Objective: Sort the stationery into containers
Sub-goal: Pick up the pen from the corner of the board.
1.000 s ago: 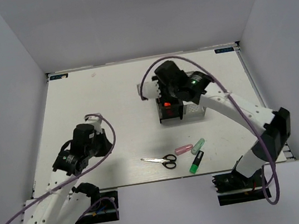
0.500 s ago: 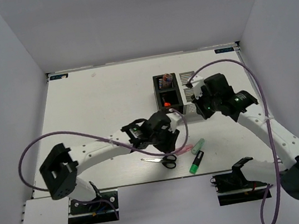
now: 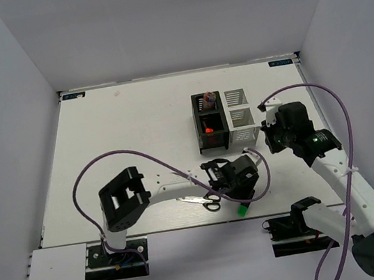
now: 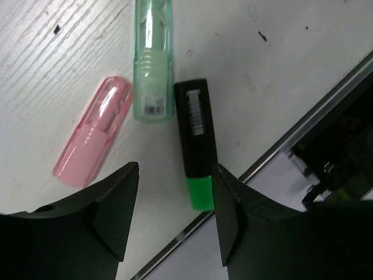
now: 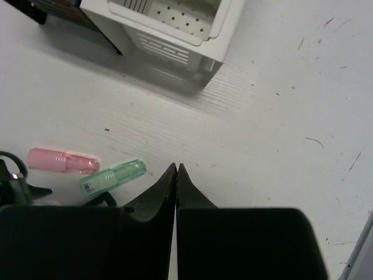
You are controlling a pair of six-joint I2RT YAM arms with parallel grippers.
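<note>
My left gripper (image 4: pixel 175 175) hangs open over three pieces of stationery near the table's front edge. They are a pink tube (image 4: pixel 93 140), a mint tube (image 4: pixel 152 58) and a black marker with a green cap (image 4: pixel 195 149). The marker's green end lies just inside the right finger (image 4: pixel 230 221), and nothing is gripped. In the top view only that green end (image 3: pixel 242 210) shows below the left gripper (image 3: pixel 242 189). Black-handled scissors (image 3: pixel 203 199) lie to its left. My right gripper (image 5: pixel 176 169) is shut and empty, right of the white container (image 5: pixel 175 23) and black container (image 3: pixel 211 124).
The black container holds an orange item (image 3: pixel 208 131) in front and another piece (image 3: pixel 207 98) at the back. A metal strip (image 4: pixel 291 146) marks the table's front edge, close to the marker. The left arm's purple cable (image 3: pixel 140 157) loops over the table's middle.
My left arm has swung right across the scissors to the tubes and marker, and its jaws have opened. My right arm has drawn back from the containers to the right and shut.
</note>
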